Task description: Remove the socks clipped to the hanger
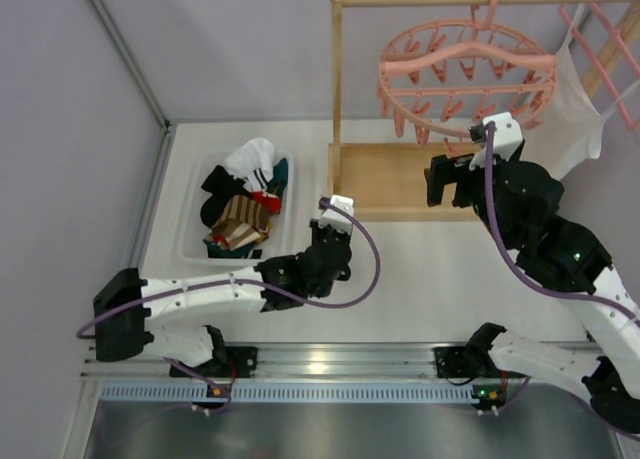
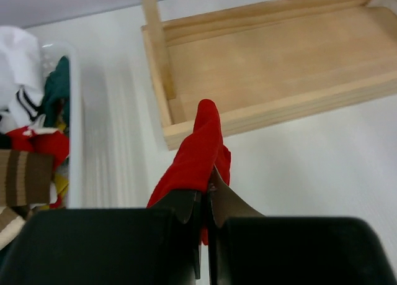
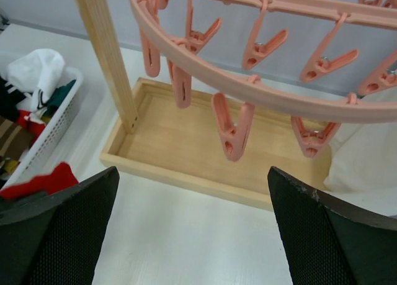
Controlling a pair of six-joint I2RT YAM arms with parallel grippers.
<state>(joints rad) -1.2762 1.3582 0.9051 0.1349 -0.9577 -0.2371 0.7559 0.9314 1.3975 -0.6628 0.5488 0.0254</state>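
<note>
Smooth pink plastic hanger point(image 3: 279, 95), pale matt wood stand point(image 3: 186, 142), soft red cloth sock point(image 2: 198, 148), white basket point(image 2: 74, 142) seemingly plastic

Hanger clips point(image 3: 231, 126) dangle w/ open room below, above wood tray point(image 3: 186, 142).

My top view is bright and evenly lit. There are only faint, soft shadows under the left arm point(image 1: 200, 294), and one hot glare spot on the rail point(image 1: 318, 363). On the left wrist feed, the left fingers point(image 2: 93, 248) come through black and soft-edged. The sock point(image 2: 197, 151) is reasonably sharp, and the bin point(image 2: 74, 130) wall washes out to streaky white. On the right wrist feed, the clips point(image 3: 231, 126) are crisp. The right fingers point(image 3: 56, 235) are dark, but I can make out their texture.
</note>
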